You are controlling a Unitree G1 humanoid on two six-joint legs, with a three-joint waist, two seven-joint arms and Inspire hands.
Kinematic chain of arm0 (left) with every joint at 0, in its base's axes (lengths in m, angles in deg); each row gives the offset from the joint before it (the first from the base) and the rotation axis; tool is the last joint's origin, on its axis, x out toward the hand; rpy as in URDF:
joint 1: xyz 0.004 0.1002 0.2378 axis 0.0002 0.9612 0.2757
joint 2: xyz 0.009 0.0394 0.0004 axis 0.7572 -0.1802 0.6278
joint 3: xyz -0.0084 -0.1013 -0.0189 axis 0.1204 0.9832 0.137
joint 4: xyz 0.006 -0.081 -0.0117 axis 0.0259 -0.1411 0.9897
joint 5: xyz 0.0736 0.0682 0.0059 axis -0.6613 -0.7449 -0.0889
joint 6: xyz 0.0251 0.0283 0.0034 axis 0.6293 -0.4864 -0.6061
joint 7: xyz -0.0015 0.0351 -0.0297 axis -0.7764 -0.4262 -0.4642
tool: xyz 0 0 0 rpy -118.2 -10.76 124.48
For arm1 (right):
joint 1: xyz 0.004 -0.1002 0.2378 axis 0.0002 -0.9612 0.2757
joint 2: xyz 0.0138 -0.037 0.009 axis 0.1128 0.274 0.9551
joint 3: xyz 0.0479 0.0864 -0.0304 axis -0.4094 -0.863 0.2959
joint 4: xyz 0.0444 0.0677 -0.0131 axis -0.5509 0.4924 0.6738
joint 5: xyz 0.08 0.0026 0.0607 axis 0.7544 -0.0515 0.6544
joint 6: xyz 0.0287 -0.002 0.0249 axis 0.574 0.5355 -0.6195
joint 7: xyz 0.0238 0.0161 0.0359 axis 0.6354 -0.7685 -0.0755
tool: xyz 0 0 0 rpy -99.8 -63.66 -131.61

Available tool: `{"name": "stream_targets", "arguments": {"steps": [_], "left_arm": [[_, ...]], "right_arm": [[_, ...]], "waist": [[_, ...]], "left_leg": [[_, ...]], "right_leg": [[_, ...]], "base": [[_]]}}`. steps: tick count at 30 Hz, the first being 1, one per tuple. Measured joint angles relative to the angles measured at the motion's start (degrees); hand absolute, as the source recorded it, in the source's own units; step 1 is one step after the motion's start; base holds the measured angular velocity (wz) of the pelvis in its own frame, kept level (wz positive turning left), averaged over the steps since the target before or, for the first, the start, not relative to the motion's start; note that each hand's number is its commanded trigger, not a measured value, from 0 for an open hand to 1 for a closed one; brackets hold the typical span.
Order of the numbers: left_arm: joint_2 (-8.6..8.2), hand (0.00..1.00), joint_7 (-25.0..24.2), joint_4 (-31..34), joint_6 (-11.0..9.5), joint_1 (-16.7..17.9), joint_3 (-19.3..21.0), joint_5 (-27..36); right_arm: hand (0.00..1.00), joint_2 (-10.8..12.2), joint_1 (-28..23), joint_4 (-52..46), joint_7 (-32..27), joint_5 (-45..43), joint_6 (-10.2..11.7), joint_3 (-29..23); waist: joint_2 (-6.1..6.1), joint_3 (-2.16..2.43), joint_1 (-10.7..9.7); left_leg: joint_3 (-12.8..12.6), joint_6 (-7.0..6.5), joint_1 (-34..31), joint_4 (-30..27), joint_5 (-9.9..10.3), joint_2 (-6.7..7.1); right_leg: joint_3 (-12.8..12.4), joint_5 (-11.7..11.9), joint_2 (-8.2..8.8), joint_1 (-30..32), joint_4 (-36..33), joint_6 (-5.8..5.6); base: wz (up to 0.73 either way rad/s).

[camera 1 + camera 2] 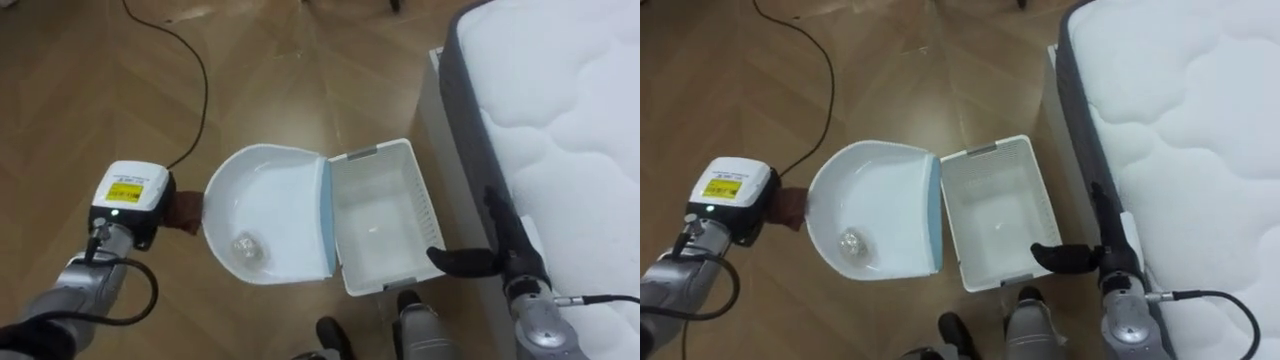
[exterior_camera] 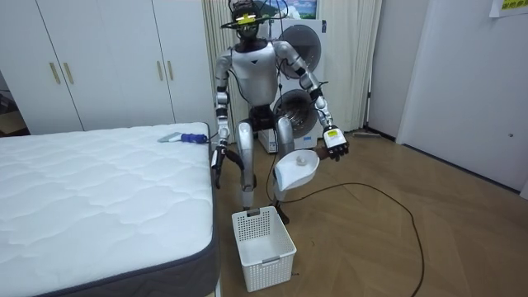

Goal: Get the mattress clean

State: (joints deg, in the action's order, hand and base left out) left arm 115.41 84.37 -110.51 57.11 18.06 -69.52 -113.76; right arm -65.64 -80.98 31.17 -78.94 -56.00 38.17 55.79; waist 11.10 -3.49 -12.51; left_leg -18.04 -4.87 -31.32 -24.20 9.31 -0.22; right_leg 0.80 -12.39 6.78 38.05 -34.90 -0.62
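Litter found as one small crumpled clear wad [image 1: 247, 250], lying in the bowl of a white plastic dustpan with pale blue lip [image 1: 270, 195], off the bed and not yet tipped out. Dustpan held in the air by its brown handle [image 1: 186, 212], left hand [image 1: 128, 200] closed round that handle. Blue lip lined up with the left rim of an open white slatted plastic basket [image 1: 378, 153] on the wooden floor [image 1: 90, 90], just beside the white quilted mattress [image 1: 570, 120]. Right hand [image 1: 500, 255] by the mattress edge, fingers straight, holding nothing. Risk judged: pan carried well above the basket, so a tilt off line or too quick likely to send the light wad past the rim onto the floor
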Motion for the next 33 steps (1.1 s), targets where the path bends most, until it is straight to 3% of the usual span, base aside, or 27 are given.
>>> {"name": "stream_targets", "arguments": {"steps": [7,10,12,17,22,27,30,33], "left_arm": [[0.02,1.00,0.0,-1.1,1.2,-2.1,-0.7,0.1],[0.06,1.00,0.0,-1.1,1.5,-2.3,-0.8,0.1],[0.07,1.00,0.0,-1.3,1.6,-2.5,-0.8,0.0],[0.47,1.00,-1.1,-3.6,1.6,-4.6,-1.0,0.6],[0.72,1.00,-1.5,-4.5,1.6,-4.9,-1.9,1.0],[3.50,1.00,-2.0,-4.9,1.9,-5.0,-3.1,1.2],[4.16,1.00,-2.4,-4.9,3.2,-4.9,-4.0,1.2],[4.16,1.00,-2.5,-4.9,3.4,-4.9,-4.1,1.1]], "right_arm": [[0.00,-0.2,0.4,0.0,-1.1,0.0,-0.1,0.0],[0.00,-0.2,1.3,0.0,-1.1,0.0,-0.2,0.0],[0.00,-0.2,2.2,0.1,-1.4,0.2,-0.2,-0.1],[0.00,-0.4,3.3,0.2,-1.9,0.2,-0.2,0.0],[0.00,-0.4,3.0,0.3,-1.8,0.8,-0.1,0.0],[0.00,-0.5,3.0,0.3,-1.9,2.2,-0.2,0.5],[0.00,-0.7,3.0,0.3,-1.9,2.7,-0.2,0.6],[0.00,-1.0,3.0,0.3,-2.2,2.7,-0.2,1.3]], "waist": [[1.37,-0.35,-0.1],[2.54,-0.56,-0.5],[3.96,-0.76,-1.0],[5.51,-0.68,-1.2],[5.83,-0.69,-1.2],[6.06,-0.69,-1.4],[6.07,-0.69,-1.4],[6.06,-0.69,-1.4]], "left_leg": [[-1.5,-0.02,0.8,0.8,0.0,0.09],[-2.1,-0.03,0.7,1.2,0.0,0.19],[-2.6,-0.03,0.9,1.6,0.0,0.37],[-4.0,-0.05,1.3,1.8,0.0,0.95],[-5.4,-0.08,2.9,2.7,0.2,0.95],[-5.5,-0.08,3.0,2.7,0.2,0.98],[-5.5,-0.08,3.0,2.7,0.2,0.98],[-5.5,-0.09,3.0,2.7,0.2,0.98]], "right_leg": [[-1.5,0.0,-0.22,0.3,0.1,-0.09],[-2.1,0.0,-0.33,0.8,0.0,-0.19],[-2.6,-0.1,-0.25,1.2,-0.3,-0.29],[-4.6,-0.7,-0.07,2.5,-2.0,-0.43],[-5.6,-0.6,-0.45,1.8,-1.8,-0.54],[-6.1,-0.6,-0.79,1.8,-2.0,-0.62],[-6.0,-0.6,-0.75,1.8,-2.0,-0.62],[-6.0,-0.6,-0.75,1.8,-2.0,-0.62]], "base": [[-0.11],[-0.09],[-0.06],[-0.14],[-0.14],[-0.02],[0.00],[0.00]]}}
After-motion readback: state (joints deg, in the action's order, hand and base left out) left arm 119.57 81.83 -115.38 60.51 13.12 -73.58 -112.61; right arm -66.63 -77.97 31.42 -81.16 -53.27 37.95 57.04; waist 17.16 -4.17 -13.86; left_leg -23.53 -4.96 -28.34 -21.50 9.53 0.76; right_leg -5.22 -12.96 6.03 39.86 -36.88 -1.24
